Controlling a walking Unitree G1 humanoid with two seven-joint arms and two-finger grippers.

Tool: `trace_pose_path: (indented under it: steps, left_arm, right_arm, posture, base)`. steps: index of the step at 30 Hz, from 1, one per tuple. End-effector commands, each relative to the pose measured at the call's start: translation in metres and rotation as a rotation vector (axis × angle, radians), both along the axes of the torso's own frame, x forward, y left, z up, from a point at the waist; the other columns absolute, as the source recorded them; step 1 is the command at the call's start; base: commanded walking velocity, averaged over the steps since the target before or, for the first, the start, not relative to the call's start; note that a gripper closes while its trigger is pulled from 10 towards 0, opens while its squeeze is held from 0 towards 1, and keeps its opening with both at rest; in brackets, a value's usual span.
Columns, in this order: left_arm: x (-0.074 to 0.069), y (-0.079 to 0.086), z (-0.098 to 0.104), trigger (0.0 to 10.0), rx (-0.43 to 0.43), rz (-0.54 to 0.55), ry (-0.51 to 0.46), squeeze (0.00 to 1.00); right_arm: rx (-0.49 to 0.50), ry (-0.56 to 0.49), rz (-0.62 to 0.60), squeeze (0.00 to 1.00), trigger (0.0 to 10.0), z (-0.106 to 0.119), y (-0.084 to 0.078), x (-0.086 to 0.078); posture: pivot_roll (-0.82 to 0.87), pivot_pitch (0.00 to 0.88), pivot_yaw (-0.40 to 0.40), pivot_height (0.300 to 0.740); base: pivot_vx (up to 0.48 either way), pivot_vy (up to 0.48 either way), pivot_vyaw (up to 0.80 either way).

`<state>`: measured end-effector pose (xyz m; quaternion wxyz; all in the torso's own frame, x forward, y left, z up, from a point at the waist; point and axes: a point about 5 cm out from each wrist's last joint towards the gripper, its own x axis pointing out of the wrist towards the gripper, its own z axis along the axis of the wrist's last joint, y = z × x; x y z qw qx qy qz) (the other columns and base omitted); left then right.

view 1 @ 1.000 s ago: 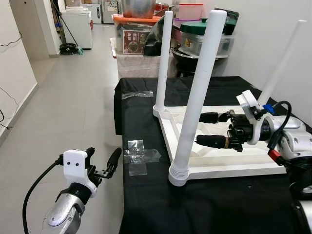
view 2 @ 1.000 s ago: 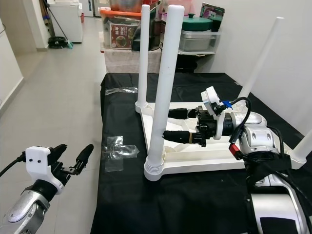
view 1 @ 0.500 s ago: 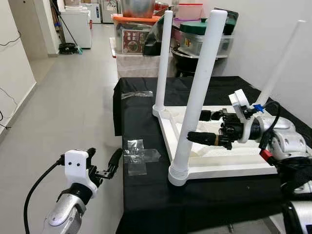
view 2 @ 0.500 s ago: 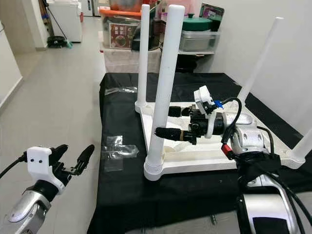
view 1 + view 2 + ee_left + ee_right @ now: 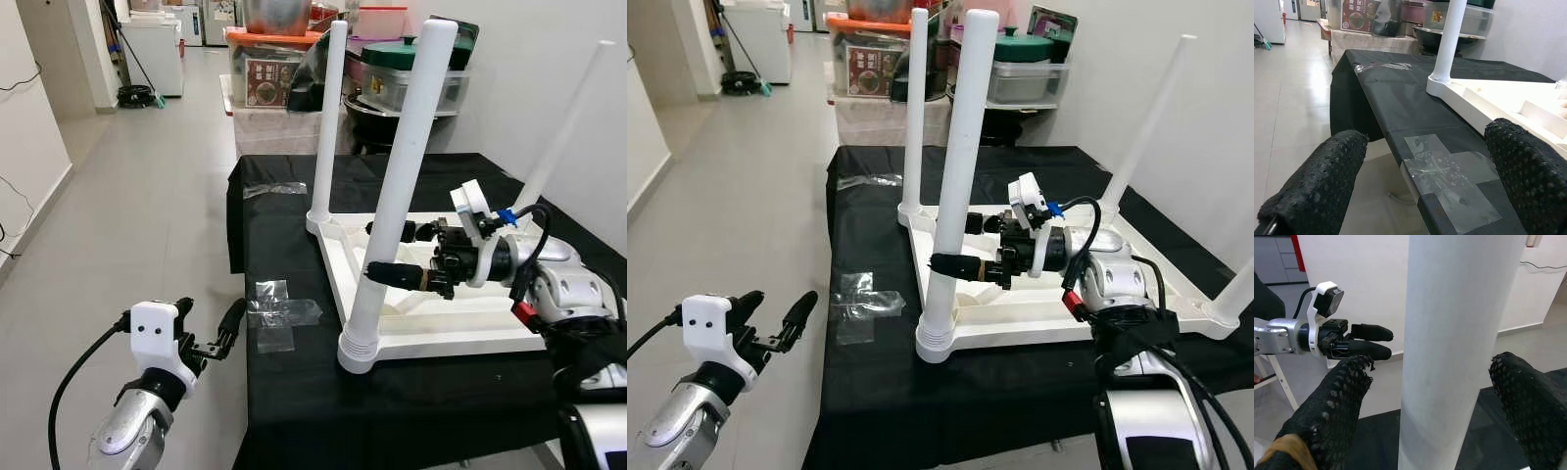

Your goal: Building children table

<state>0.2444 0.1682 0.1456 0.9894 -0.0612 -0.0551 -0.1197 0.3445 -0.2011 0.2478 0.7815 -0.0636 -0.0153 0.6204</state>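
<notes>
Reaching further left than a second ago, the right gripper [image 5: 377, 250] spreads wide around the near table leg [image 5: 396, 186], which hides its far finger. Left gripper [image 5: 208, 327] hovers open beside the table [image 5: 294, 411].

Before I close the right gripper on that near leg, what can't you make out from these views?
- Far finger of the right gripper: partly hidden behind the near leg in the eye views.
- Finger contact: right wrist view shows gaps either side of the leg; touching cannot be told.
- Fourth leg: cut off by the right eye view's edge.
- Leg-socket thread seating: too small.
</notes>
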Motion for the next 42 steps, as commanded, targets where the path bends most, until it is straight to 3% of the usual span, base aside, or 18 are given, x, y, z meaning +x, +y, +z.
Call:
trace_pose_path:
  steps: [1, 42]
  left_arm:
    - [0.001, -0.002, -0.004, 10.0, -0.003, -0.002, 0.016, 0.0]
    - [-0.001, -0.004, -0.007, 10.0, -0.001, 0.0, 0.024, 0.0]
  right_arm:
    - [0.021, -0.032, -0.001, 0.0, 10.0, 0.005, 0.001, 0.0]
    - [0.056, -0.036, -0.006, 0.0, 10.0, 0.008, 0.018, 0.008]
  posture:
    - [0.1, 0.0, -0.073, 0.74]
    - [0.11, 0.0, -0.089, 0.74]
  base:
    - [0.0, 0.0, 0.0]
    - [0.0, 0.0, 0.0]
